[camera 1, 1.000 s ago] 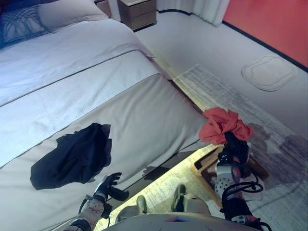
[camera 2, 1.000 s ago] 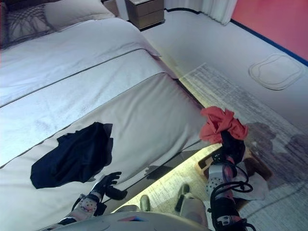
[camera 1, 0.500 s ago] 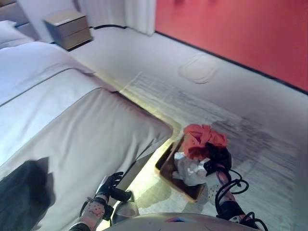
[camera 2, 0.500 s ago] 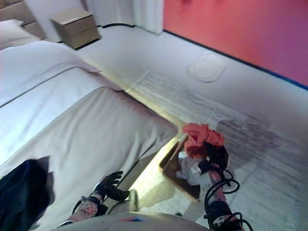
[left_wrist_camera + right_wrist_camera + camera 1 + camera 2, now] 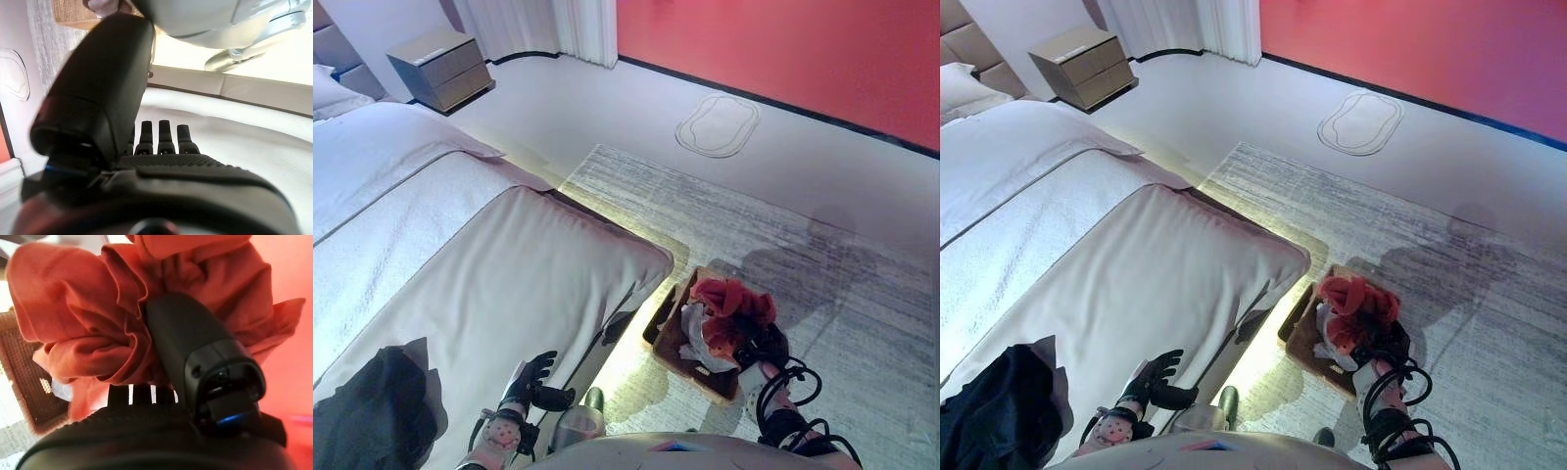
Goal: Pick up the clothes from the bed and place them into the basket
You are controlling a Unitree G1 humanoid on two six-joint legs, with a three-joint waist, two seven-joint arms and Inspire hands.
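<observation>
A crumpled red garment (image 5: 732,300) hangs over the brown woven basket (image 5: 668,345) on the rug beside the bed, with my right hand (image 5: 766,345) shut on it. In the right wrist view the red cloth (image 5: 98,318) bunches round my thumb (image 5: 195,347). A white garment (image 5: 700,343) lies inside the basket. A dark navy garment (image 5: 372,416) lies on the bed (image 5: 489,284) near its front left edge. My left hand (image 5: 533,382) hovers open by the bed's edge, holding nothing, its fingers (image 5: 161,137) straight.
A grey rug (image 5: 783,225) covers the floor to the right of the bed. A wooden nightstand (image 5: 438,69) stands at the back by white curtains (image 5: 582,27). A red wall (image 5: 803,49) runs along the far side, with a pale oval mat (image 5: 717,124) below it.
The camera has swung right, so the bed shifted left. My right hand has lowered the red garment down over the basket. The left hand keeps its pose.
</observation>
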